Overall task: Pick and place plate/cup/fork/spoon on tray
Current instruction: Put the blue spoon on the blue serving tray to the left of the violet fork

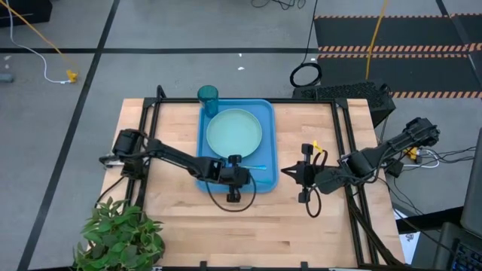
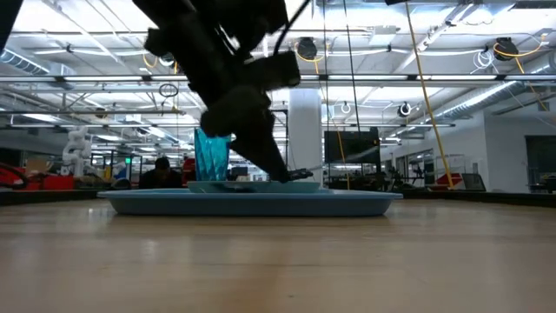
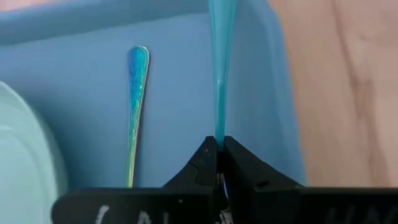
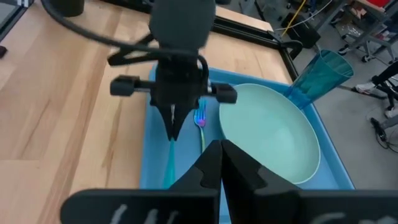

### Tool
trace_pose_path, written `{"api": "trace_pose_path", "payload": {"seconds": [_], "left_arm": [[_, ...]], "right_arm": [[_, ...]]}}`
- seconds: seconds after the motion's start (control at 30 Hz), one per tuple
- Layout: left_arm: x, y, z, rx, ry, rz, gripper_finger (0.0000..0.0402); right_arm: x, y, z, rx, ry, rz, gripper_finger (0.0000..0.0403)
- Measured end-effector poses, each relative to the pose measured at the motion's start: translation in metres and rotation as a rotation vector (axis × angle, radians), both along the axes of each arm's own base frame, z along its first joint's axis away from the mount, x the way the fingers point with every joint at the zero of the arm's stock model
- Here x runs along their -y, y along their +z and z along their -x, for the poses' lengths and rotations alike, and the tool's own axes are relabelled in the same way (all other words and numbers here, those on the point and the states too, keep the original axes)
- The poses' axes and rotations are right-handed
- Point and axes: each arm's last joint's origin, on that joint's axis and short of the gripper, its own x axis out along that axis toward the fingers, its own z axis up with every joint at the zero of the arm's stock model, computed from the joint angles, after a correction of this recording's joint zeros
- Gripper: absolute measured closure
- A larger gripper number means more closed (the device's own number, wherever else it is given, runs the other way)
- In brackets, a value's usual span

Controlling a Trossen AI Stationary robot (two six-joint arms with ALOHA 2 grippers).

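Note:
The blue tray (image 1: 265, 120) lies on the table's far middle. The mint-green plate (image 1: 234, 130) lies in it. The teal cup (image 1: 208, 95) stands upright at the tray's far left corner. My left gripper (image 1: 247, 173) is low over the tray's near right part, shut on the light cyan spoon (image 3: 219, 87); the spoon's head is out of view. The fork's shiny blue handle (image 3: 135, 106) lies on the tray floor between the plate and the spoon; its tines are in view. My right gripper (image 1: 289, 172) is shut and empty, over the table just right of the tray. My left gripper pinches the spoon's slim handle (image 3: 219, 134) between its two fingertips. The fingers slant down toward the table's right and lie along the spoon, which runs straight on from them. The spoon lies about level, low over the tray floor by its right rim (image 3: 283, 93); whether it touches, I cannot tell.
A potted plant (image 1: 120, 233) stands at the table's near left corner. Black frame rails (image 1: 350, 150) run along the table's sides. A small yellow piece (image 1: 316, 145) sits on my right gripper's cable. Bare wood (image 1: 248, 233) lies on the near side.

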Motion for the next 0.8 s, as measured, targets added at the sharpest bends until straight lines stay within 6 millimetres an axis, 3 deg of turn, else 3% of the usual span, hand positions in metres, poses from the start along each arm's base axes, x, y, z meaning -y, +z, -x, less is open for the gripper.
{"api": "trace_pose_path", "payload": {"seconds": [0.27,0.47,0.8], "left_arm": [[-0.013,-0.021,-0.003,-0.069,0.032,0.012,0.0382],[-0.020,-0.022,-0.001,-0.097,0.053,0.027,0.0390],[-0.021,-0.023,-0.001,-0.104,0.086,0.050,0.0358]], "right_arm": [[0.000,0.000,0.000,0.000,0.000,0.001,0.0403],[0.000,0.000,0.000,-0.001,0.002,0.002,0.0403],[0.000,0.000,0.000,-0.001,0.002,0.003,0.0403]]}}
